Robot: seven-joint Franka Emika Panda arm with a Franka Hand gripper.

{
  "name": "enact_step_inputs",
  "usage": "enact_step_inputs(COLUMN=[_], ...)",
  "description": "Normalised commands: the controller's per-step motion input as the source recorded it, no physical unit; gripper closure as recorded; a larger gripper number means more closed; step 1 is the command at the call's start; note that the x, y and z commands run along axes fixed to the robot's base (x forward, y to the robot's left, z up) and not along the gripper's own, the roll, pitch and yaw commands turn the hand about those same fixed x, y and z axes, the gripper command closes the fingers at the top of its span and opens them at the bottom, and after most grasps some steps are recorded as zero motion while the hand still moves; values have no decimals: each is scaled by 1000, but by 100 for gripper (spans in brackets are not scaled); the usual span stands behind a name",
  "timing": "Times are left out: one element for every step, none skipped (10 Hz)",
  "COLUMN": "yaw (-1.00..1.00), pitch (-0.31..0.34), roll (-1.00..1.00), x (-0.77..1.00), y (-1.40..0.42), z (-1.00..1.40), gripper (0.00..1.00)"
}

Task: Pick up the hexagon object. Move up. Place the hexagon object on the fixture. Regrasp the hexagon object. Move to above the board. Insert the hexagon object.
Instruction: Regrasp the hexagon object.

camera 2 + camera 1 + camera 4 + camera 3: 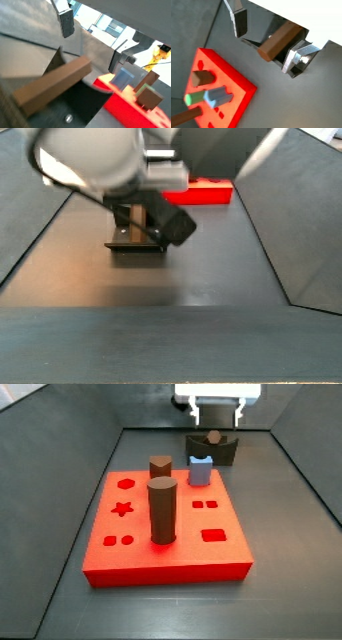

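Observation:
The hexagon object [278,41], a slim dark brown peg, lies tilted on the dark fixture [252,42]; both also show in a wrist view, the peg [52,84] on the fixture [85,106]. My gripper [264,52] is open, its fingers [238,22] spread on either side of the peg without closing on it. In a side view my gripper [214,416] hangs just above the fixture [214,454] with the peg [211,436] on it. The red board [167,549] lies nearer the front. In a side view my gripper [142,216] hides part of the fixture [134,246].
On the board stand a thick round brown cylinder [163,509], a short pointed brown peg [160,466] and a light blue block [201,471]. Dark sloping walls [67,494] enclose the floor. The board also shows in a side view [201,194], behind the fixture.

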Motion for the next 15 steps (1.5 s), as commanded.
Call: enact_step_inputs(yaw=[15,17,16,18,28,28,27,26,25,25,25,25,25,26,27], pitch=[0,1,3,7,61,59,50,44,40,42,46,44,39,36,30], roll=[20,19,17,14,1000,1000,1000,1000,1000,1000,1000,1000,1000,1000,1000], x=[-48,-46,-44,-42,-126,-111,-108,-105,-62,-22,1,-3,-15,-21,-20], y=[8,8,6,8,-778,-734,-608,-449,-223,-88,-43,-42,-37,-29,-29], z=[840,651,525,268,794,718,581,380,108,47,38,23,13,12,5], gripper=[0,0,0,0,0,0,0,0,0,0,0,0,0,0,0])
